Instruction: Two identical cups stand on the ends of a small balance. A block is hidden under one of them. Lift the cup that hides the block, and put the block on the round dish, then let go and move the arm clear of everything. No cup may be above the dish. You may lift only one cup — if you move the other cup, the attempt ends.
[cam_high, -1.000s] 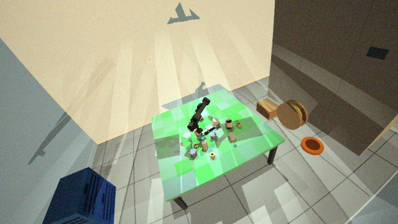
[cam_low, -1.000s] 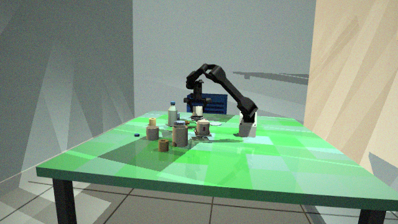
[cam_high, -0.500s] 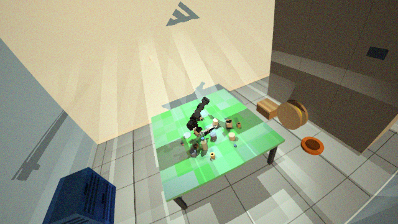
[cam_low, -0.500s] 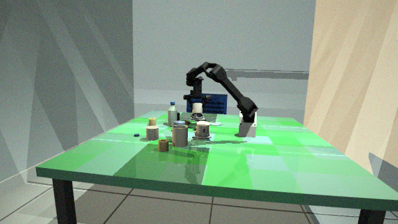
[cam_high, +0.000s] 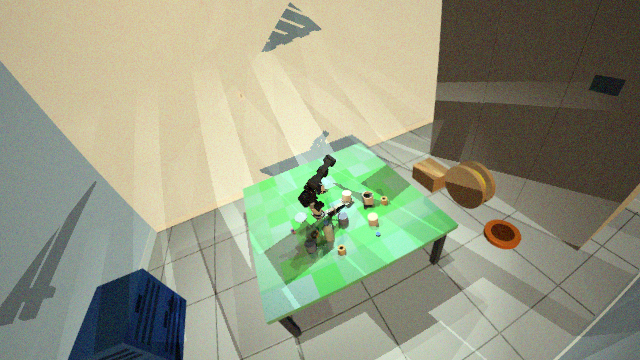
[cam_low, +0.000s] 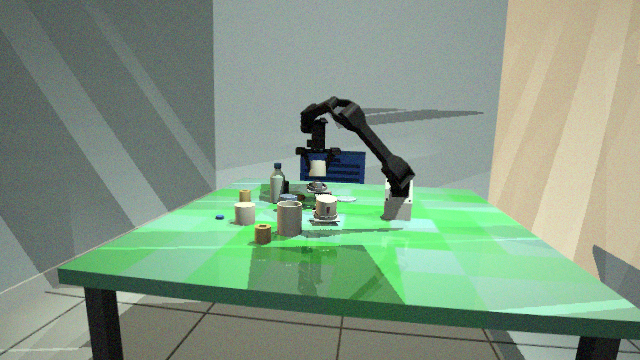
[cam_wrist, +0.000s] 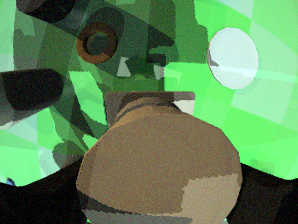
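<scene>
My gripper (cam_high: 317, 210) (cam_low: 318, 162) (cam_wrist: 156, 159) is shut on a cream cup (cam_low: 318, 170) (cam_wrist: 160, 155), upside down and raised above the far end of the balance. A gap shows in the exterior view between this cup and the far pan (cam_low: 317, 189). The other cream cup (cam_high: 346, 195) (cam_low: 326, 205) stands on the balance's near end. The pale round dish (cam_high: 300, 217) (cam_low: 346, 199) (cam_wrist: 233, 58) lies to one side, with no cup above it. A small rounded grey shape shows on the far pan; I cannot tell whether it is the block. The held cup hides much of that pan in the wrist view.
A bottle (cam_high: 328, 233) (cam_low: 277, 186), a tall open mug (cam_high: 368, 198) (cam_low: 289, 220) and a cream cylinder (cam_high: 373, 219) (cam_low: 245, 214) stand near the balance. A brown ring (cam_wrist: 97, 44), small wooden pieces (cam_high: 341, 249) (cam_low: 263, 234) and a blue bit (cam_high: 378, 234) (cam_low: 219, 217) lie around.
</scene>
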